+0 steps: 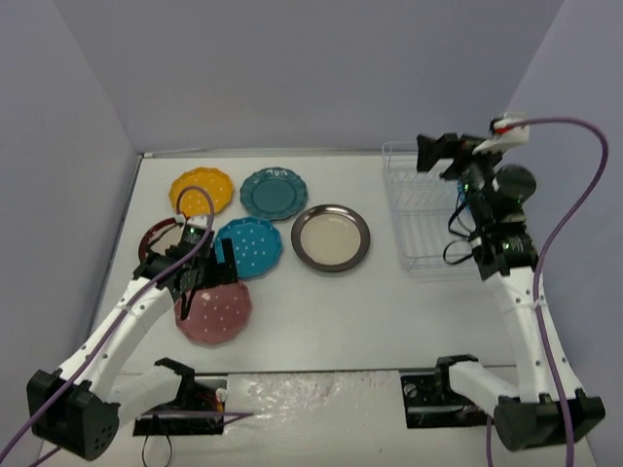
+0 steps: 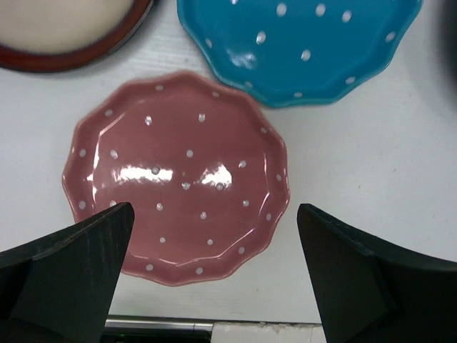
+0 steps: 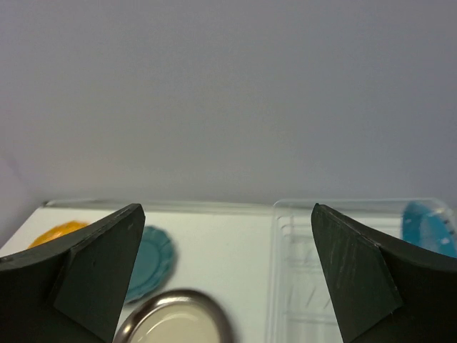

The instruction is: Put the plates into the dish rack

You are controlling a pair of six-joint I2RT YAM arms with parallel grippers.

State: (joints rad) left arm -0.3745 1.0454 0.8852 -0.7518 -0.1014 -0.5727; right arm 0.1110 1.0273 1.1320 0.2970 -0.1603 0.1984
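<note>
— How full is the rack (image 1: 421,230)?
— One blue dotted plate (image 3: 433,227) sits in it; six more lie on the table (image 1: 389,321). The left gripper (image 2: 214,243) hangs spread and empty over the pink plate (image 2: 178,182). The right gripper (image 3: 227,243), also spread and empty, is above the rack.

We see a robot lab booth. Bare lilac walls (image 1: 321,68) box in a white worktop (image 1: 331,311); two cabled arms (image 1: 127,321) stand bolted at its edge.
</note>
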